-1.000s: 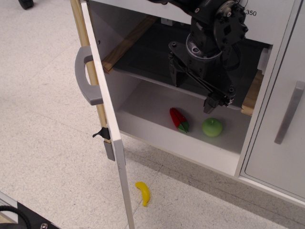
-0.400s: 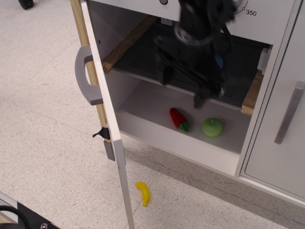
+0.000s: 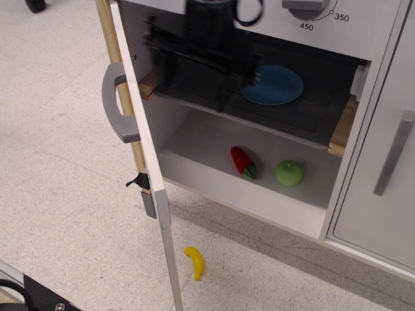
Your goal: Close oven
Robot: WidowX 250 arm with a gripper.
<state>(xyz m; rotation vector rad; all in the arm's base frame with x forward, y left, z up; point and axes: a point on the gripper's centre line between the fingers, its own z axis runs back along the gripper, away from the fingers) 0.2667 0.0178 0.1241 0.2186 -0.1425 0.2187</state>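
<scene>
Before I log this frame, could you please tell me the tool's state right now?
Tool: open; it is motion-blurred in front of the open oven.

We note a round blue plate (image 3: pixel 272 85) lying flat on a dark shelf. On the white floor of the compartment below it sit a red-and-green toy chili pepper and a round green toy apple (image 3: pixel 288 173), near each other but apart. A small yellow toy banana (image 3: pixel 194 262) lies on the speckled grey floor (image 3: pixel 58 194). At far right we see a plain white cabinet door (image 3: pixel 382 188) with a slanted grey bar handle (image 3: pixel 393 153).
</scene>
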